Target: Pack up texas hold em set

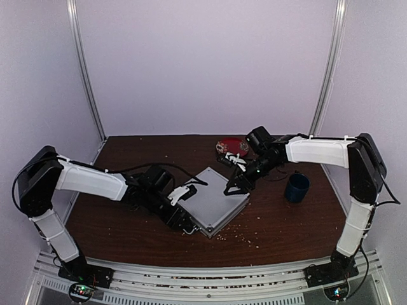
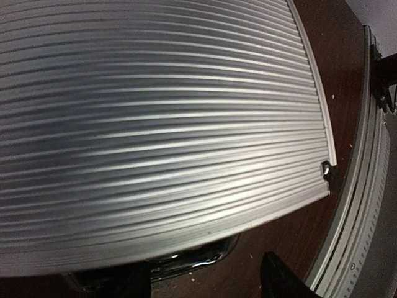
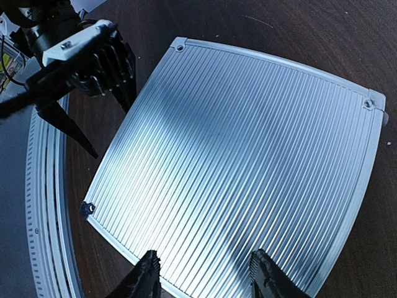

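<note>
case: silver square aluminium case with ribbed lid [image 1: 219, 203], closed and lying flat on the dark brown wooden surface [image 1: 280, 222]. It sits centre of the top frame, turned corner-on to the arm bases.
left claw: [image 3: 113, 132] sits at the case's left side, upper left of the right-wrist frame. Fingers are partly open. Can't tell if it touches the case.
left wrist view: the ribbed lid fills nearly the whole frame, very close. Small corner screw [image 2: 325, 168] at mid right. Shiny metal part [image 2: 192, 261] below the lid edge at bottom centre; can't tell what it is. Dark fingertips [image 2: 282, 279] at the bottom edge.
right claw: [image 3: 205, 256] is over the case's upper-right edge in the top frame. Fingers are moderately apart at the bottom of its wrist frame, with the lid's edge showing between them. Nothing is clamped. Can't tell if it contacts the lid.
plate: red round plate [image 1: 232, 147] is behind the case, upper centre, close to the right wrist. Contents too small to tell.
mug: dark blue mug [image 1: 297, 187] stands upright, right of the case and apart from it.
debris: white specks [image 1: 245, 236] are scattered on the surface near the case's lower right corner.
</note>
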You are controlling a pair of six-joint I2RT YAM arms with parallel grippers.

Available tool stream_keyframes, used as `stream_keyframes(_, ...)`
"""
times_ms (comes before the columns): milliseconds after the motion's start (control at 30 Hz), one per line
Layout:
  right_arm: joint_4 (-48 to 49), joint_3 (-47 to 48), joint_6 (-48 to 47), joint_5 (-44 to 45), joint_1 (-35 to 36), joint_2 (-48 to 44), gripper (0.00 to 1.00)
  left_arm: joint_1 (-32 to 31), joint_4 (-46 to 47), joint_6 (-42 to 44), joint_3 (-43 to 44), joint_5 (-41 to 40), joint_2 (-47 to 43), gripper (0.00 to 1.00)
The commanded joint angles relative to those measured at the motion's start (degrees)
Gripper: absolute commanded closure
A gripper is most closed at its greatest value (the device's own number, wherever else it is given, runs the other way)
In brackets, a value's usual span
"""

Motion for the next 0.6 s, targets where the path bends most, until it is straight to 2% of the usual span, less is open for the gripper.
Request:
stream_keyframes(0, -0.6, 0.0, -0.8, 0.6, 0.3, 0.8, 0.51, -0.9, 1.5, -0.4, 3.1, 1.5, -5.2, 0.39)
stream_keyframes(367, -1.2, 0.3, -1.1, 0.7, 0.5, 1.6, 0.51, -0.9, 1.6, -0.4, 3.3, 0.4, -4.9, 0.39)
stream_keyframes(567, -1.3, 0.2, -1.3, 0.6, 0.7, 1.5, 0.51, -0.9, -0.7, -0.6, 1.4, -0.8, -8.4, 0.39)
